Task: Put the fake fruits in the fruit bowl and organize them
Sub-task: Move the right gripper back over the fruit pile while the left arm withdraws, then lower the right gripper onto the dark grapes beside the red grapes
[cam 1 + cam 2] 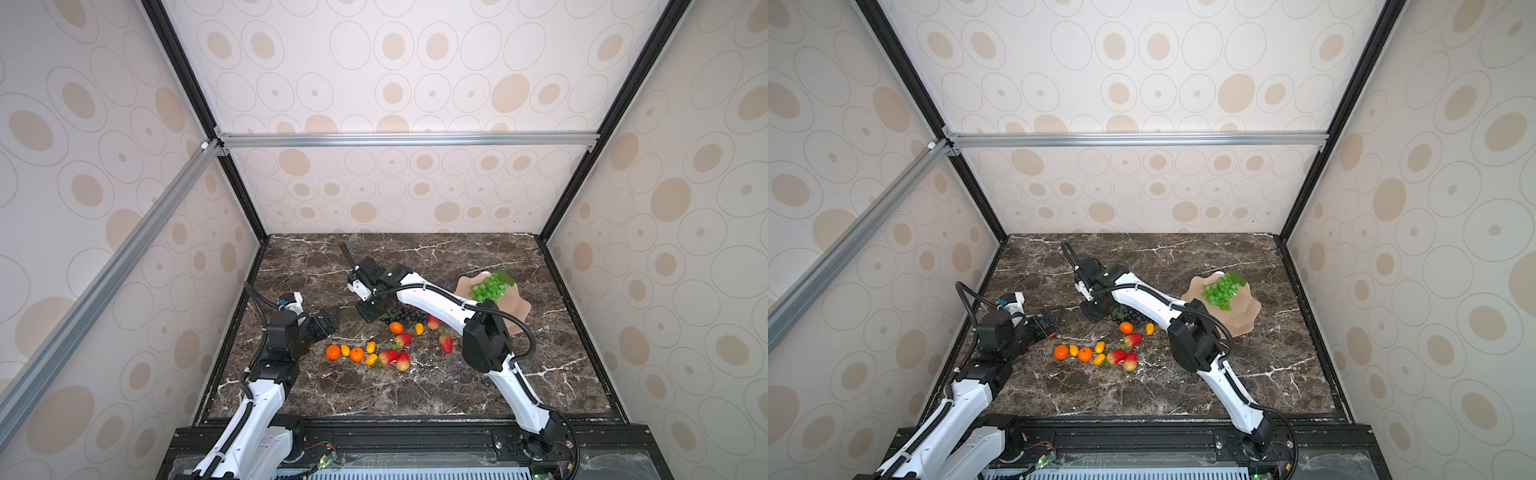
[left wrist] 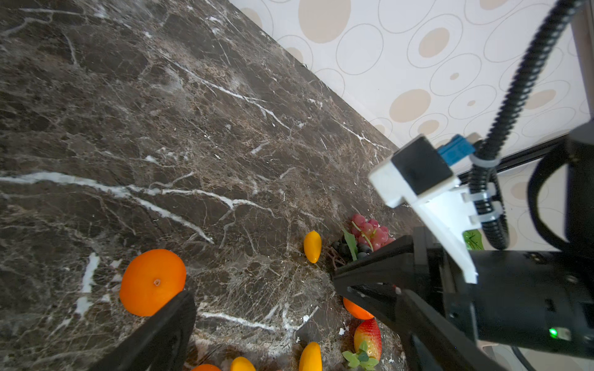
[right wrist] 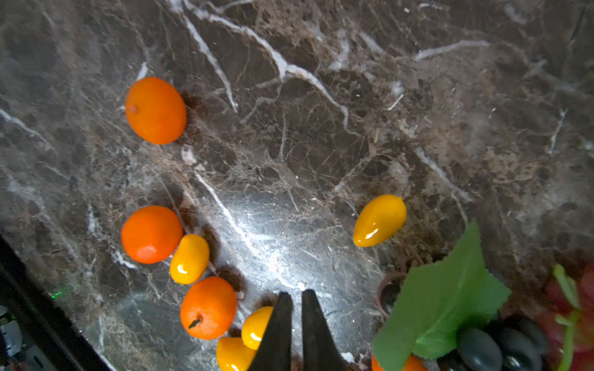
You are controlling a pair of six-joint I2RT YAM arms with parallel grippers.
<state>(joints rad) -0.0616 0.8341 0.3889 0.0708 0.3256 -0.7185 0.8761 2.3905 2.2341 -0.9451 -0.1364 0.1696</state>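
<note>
Seemingly mid-pick beside the dark grapes (image 3: 479,348), the right gripper (image 3: 297,294) stands pinched together on nothing visible; it likely needs to open around them; the left gripper (image 2: 260,287) gapes.

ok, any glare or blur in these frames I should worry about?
Right wrist view: a bright glare patch on the dark marble tabletop, specular spots on the yellow oval plastic fruit; the green leaf near the lens is soft. Left wrist view: the white camera mount on the other arm is sharp. Both top views: even light, the green grape bunch looks clear.
</note>
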